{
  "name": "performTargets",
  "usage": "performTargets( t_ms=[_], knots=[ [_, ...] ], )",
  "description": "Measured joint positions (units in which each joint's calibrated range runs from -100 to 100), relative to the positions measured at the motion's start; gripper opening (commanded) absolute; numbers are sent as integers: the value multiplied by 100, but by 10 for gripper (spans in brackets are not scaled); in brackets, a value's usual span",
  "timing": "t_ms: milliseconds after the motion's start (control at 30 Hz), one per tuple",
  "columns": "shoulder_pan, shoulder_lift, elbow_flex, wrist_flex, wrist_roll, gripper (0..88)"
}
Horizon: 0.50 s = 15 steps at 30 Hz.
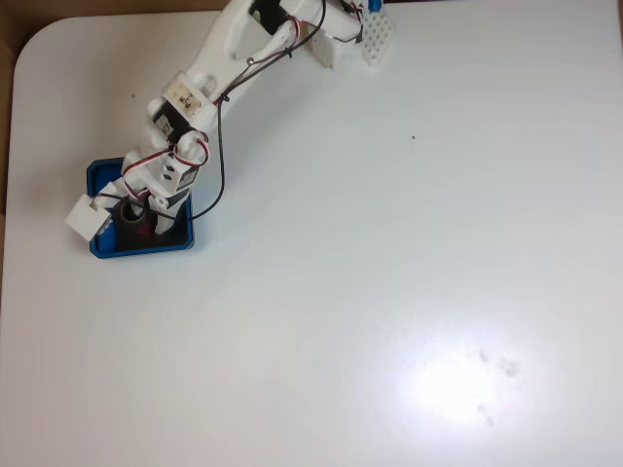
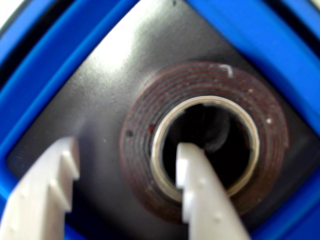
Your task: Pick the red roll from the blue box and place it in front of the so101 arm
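My tool (image 2: 127, 170) hangs released over the red roll (image 2: 145, 130), which lies flat in the blue box (image 2: 30, 95): one finger inside the core, one outside its wall. Best lower squarely, then clench before lifting clear.

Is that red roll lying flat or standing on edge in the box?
Flat. The wrist view looks straight down the red roll's hole, ring face up on the blue box's floor.
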Motion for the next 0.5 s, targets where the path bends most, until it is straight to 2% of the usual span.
performTargets(
  t_ms=[367, 500],
  knots=[
    [0, 279, -242, 0, 0, 175],
    [0, 279, -242, 0, 0, 128]
  ],
)
